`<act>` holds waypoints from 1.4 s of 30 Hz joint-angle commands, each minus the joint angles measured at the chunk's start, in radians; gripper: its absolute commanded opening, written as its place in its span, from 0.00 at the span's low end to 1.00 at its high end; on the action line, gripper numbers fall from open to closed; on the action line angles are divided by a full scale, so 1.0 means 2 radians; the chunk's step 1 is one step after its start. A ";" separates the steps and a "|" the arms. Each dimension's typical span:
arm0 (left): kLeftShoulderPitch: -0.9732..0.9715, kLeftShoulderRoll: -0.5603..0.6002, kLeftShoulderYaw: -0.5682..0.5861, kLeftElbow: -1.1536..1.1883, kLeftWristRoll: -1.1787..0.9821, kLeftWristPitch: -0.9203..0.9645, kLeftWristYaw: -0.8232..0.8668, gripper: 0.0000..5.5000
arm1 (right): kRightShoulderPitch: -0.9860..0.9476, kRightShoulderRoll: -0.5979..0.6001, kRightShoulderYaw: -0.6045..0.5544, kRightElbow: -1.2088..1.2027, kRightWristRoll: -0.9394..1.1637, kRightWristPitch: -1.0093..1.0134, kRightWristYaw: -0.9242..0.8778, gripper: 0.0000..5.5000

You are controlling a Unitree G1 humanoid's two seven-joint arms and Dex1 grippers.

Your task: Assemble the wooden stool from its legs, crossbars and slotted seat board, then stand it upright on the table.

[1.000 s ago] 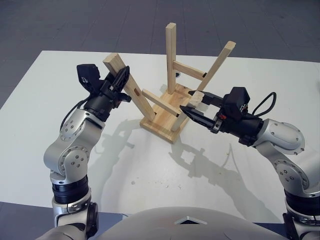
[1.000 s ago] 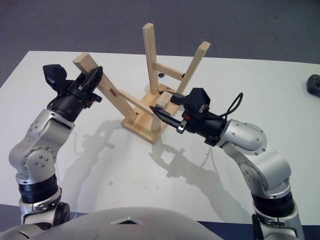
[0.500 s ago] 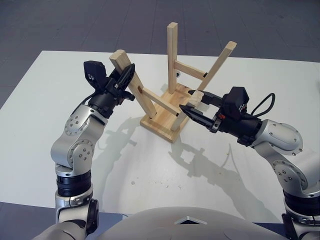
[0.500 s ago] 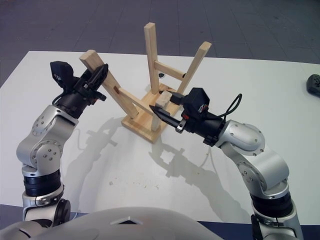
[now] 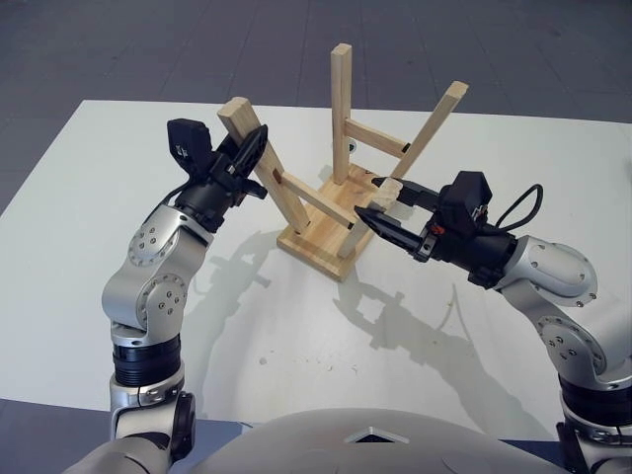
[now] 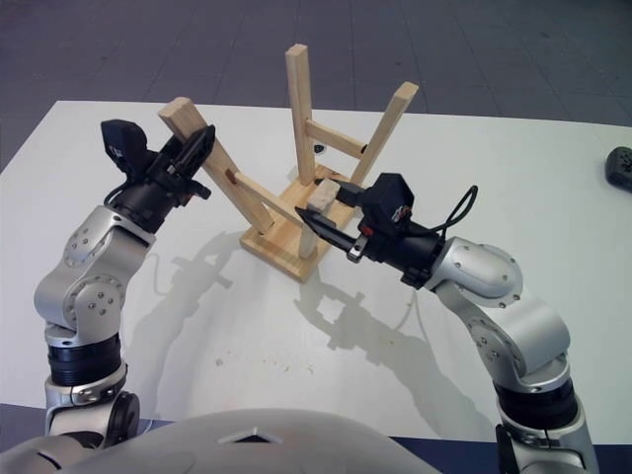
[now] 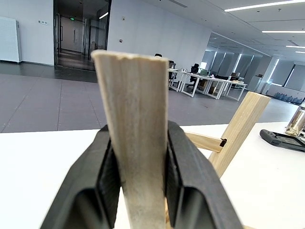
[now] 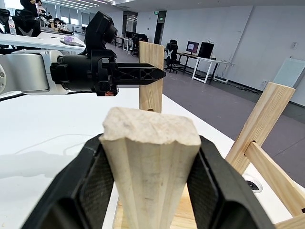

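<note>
Gripping, left gripper (image 5: 259, 163): closed on the slanted leg (image 5: 286, 202) near its free top end, left of centre in the head views; in the left wrist view both pads (image 7: 108, 181) press flat on the wood.
Right gripper (image 5: 369, 197): closed on the free end of the near leg (image 5: 353, 240), just right of centre; the fingers (image 8: 95, 186) sit on either side of the wood, with the cut end poking out past them.
Slanted leg: leans up and to the upper left, its foot at the seat board's left corner.
Near leg: tilted, lower end at the seat board's near-right corner.
Low crossbar (image 5: 314, 200): runs from the slanted leg down toward the near leg; whether it is seated at either end cannot be told.
Seat board (image 5: 314, 251): at frame centre on the table, underside up, legs pointing upward.
Rear legs: tall leg (image 5: 341, 109) nearly upright at top centre; angled leg (image 5: 434, 123) leaning to the upper right.
Rear crossbar (image 5: 375, 138): joins the two rear legs, sloping down to the right.
Table (image 5: 513, 178): white, under everything.
Dark device (image 6: 620, 166): at the right edge of the right eye view, on the table, well apart from the stool.
</note>
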 commanded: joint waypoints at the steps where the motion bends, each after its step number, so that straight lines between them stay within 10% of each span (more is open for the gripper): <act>1: 0.005 0.021 0.007 0.013 0.002 -0.004 -0.035 0.19 | 0.028 -0.006 0.006 0.029 -0.011 0.005 0.017 0.38; 42: 0.012 0.013 -0.004 0.012 0.033 -0.003 -0.026 0.19 | -0.005 -0.048 0.032 0.048 -0.020 0.032 0.036 0.38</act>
